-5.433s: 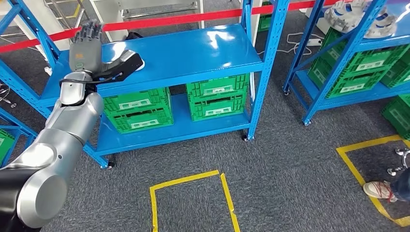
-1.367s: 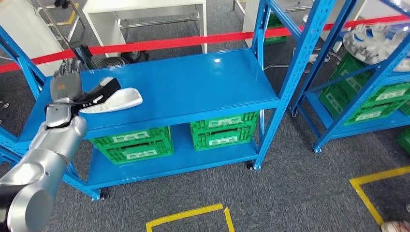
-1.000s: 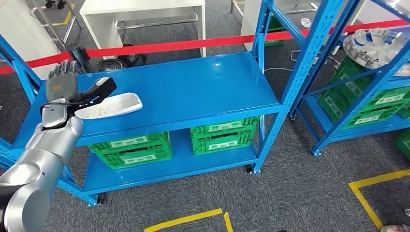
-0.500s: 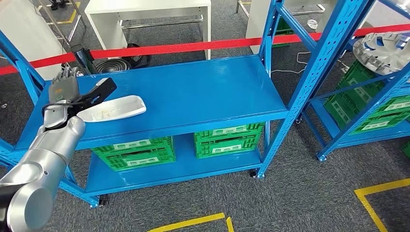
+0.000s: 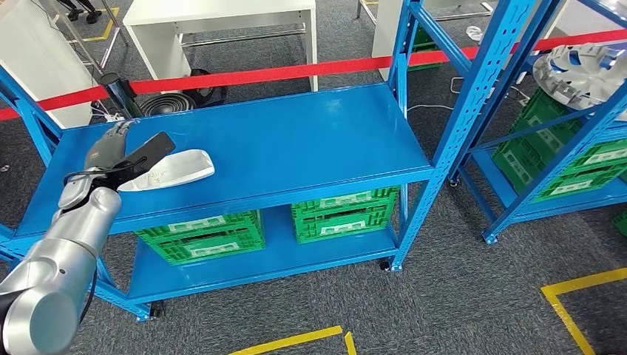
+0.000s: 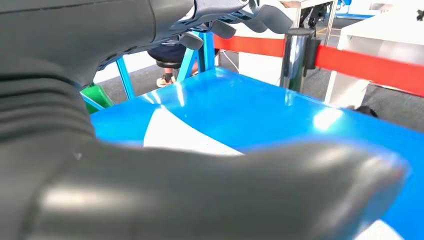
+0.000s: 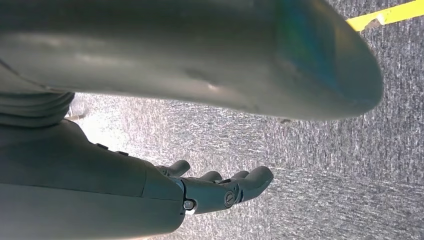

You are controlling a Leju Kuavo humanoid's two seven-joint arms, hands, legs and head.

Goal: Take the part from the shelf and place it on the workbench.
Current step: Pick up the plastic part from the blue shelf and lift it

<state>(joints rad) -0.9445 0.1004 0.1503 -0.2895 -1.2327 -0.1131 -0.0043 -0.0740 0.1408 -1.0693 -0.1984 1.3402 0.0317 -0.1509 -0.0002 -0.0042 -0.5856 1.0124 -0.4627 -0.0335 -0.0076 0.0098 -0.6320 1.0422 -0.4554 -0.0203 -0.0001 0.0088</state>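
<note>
The left hand (image 5: 111, 151) was open beside the white part (image 5: 168, 170) on the blue shelf (image 5: 296, 140), seemingly touching it; the right hand's (image 7: 215, 187) fingers hung apart, empty.

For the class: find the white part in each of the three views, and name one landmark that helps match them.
Head view: white part lies on the blue shelf top, at the left hand.
Left wrist view: white part shows behind the thumb.
Right wrist view: not in it.
Shared landmark: red barrier tape.
</note>
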